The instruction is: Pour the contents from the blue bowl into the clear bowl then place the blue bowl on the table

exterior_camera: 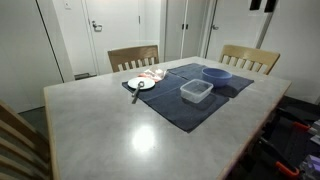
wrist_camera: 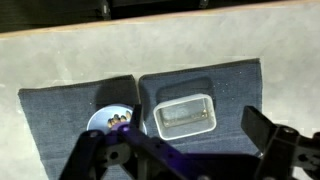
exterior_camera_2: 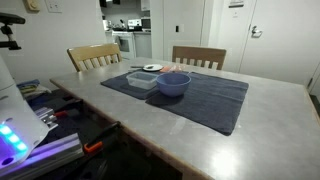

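Note:
The blue bowl stands on the dark blue cloth on the table, right beside the clear bowl. Both show in the other exterior view too, blue bowl and clear bowl. In the wrist view the clear bowl lies well below my gripper, whose fingers are spread wide and empty. The blue bowl also shows in the wrist view. The gripper is out of frame in one of the exterior views.
A white plate with a dark utensil and some reddish bits sits on the cloth's corner; it does not show in the wrist view. Two wooden chairs stand at the far edge. Robot gear crowds one table end.

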Motion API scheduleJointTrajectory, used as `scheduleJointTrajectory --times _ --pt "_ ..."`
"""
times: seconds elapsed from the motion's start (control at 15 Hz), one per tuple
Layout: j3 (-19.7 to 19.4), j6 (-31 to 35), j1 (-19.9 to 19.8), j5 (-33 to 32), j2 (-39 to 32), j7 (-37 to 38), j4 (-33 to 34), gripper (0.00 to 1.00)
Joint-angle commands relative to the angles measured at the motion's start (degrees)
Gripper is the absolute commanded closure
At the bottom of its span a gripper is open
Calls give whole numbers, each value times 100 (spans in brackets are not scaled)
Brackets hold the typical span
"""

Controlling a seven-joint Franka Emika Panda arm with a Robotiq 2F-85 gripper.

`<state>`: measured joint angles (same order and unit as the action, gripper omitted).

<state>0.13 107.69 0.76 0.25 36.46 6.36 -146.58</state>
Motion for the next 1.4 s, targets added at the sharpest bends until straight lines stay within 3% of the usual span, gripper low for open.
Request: scheduleJointTrajectory --times 0.0,0.07,0.4,0.8,1.33 --pt "-367 237 -263 205 -335 -200 -203 0" --pt "-209 192 -203 105 -125 -141 -174 0" --pt "-314 166 -328 43 -351 -126 -224 0" --pt "-819 591 -675 38 -508 -450 -330 0" --pt "-1379 1947 -1085 58 -1555 -869 -241 0"
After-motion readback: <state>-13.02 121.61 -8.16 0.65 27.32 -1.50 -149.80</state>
